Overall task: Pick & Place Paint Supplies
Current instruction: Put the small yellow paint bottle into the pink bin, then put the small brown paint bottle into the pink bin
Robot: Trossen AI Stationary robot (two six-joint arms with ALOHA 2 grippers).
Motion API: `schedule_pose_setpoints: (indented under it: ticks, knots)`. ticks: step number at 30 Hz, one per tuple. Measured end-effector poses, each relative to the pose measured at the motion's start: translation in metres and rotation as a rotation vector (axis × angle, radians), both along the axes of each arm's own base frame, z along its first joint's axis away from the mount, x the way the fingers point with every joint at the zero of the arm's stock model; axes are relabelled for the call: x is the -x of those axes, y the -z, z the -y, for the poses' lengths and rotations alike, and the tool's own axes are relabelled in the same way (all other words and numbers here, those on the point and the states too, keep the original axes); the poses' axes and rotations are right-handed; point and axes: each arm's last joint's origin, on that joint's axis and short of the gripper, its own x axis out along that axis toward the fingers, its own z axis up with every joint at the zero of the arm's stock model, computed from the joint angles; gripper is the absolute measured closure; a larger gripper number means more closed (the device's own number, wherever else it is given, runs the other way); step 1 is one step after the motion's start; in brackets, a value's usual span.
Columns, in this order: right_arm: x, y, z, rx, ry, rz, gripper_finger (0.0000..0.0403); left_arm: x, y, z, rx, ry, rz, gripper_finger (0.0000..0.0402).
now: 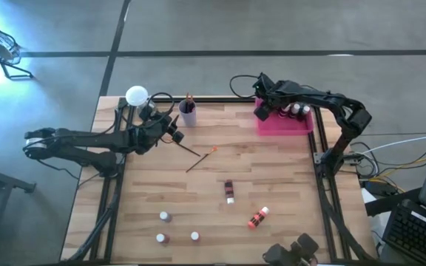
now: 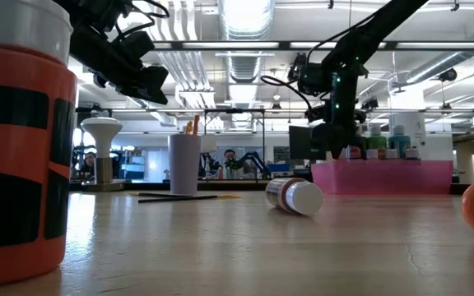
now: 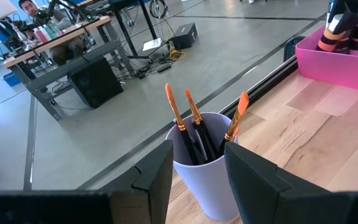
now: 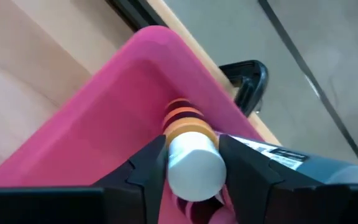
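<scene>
Right gripper [image 4: 191, 163], clamped on an orange-banded white-capped paint bottle [image 4: 190, 152] over the pink rectangular tray's [image 4: 104, 118] far-left corner, should lower it upright before opening, while the left gripper [image 3: 197, 171], fingers parted, waits above the lilac cup [image 3: 211, 186] of orange-handled brushes [image 3: 194, 121].

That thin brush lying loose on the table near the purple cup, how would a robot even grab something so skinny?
Best from straight above, fingers closing across the dark handle near its middle. The brush lies flat on the table, with bare wood on both sides, so the fingers have room to straddle it. The left gripper, open by the lilac cup, is nearest.
</scene>
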Motion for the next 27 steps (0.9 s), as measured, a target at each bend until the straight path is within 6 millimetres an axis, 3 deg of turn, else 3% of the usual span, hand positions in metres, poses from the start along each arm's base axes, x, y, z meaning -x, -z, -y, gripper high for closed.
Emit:
schedule_pose_setpoints:
  ticks: [12, 27]
  knots:
    - [0.0006, -0.0010, 0.0008, 0.023, -0.008, -0.030, 0.0194, 0.0000, -0.0001, 0.0000, 0.000, 0.000, 0.000, 0.0250]
    - [-0.0001, -0.0055, 0.0038, 0.099, -0.020, -0.062, 0.0226, 0.0000, 0.0000, 0.0000, 0.000, 0.000, 0.000, 0.0250]
